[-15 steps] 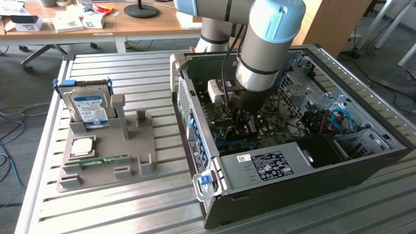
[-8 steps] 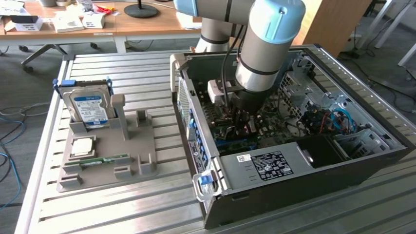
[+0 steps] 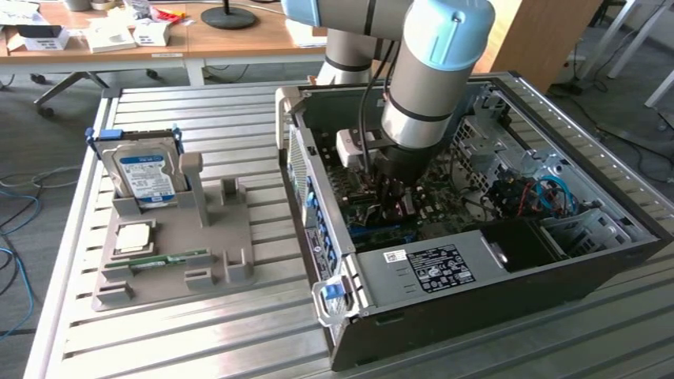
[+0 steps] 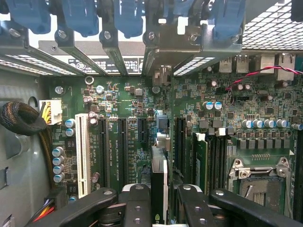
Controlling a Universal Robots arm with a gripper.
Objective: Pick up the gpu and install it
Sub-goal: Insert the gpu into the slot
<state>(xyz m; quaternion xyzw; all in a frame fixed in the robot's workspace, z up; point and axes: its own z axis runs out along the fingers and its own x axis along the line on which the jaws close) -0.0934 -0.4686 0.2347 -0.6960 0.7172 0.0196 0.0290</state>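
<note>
The gpu [image 4: 159,172] is a thin dark card seen edge-on, standing between my two black fingers [image 4: 137,205], so my gripper [image 4: 161,208] is shut on it. It hangs over the green motherboard [image 4: 132,101], in line with the black expansion slots [image 4: 180,142]. Whether its lower edge touches a slot is hidden. In the exterior view my gripper [image 3: 395,193] reaches down into the open computer case [image 3: 474,316], just above the motherboard.
Blue slot latches [image 4: 128,16] and the case's rear brackets stand just beyond the card. A white slot [image 4: 83,153] and the CPU socket [image 4: 260,182] flank it. Outside the case, a grey fixture [image 3: 179,245] holds a hard drive [image 3: 147,175] and a memory stick [image 3: 169,260].
</note>
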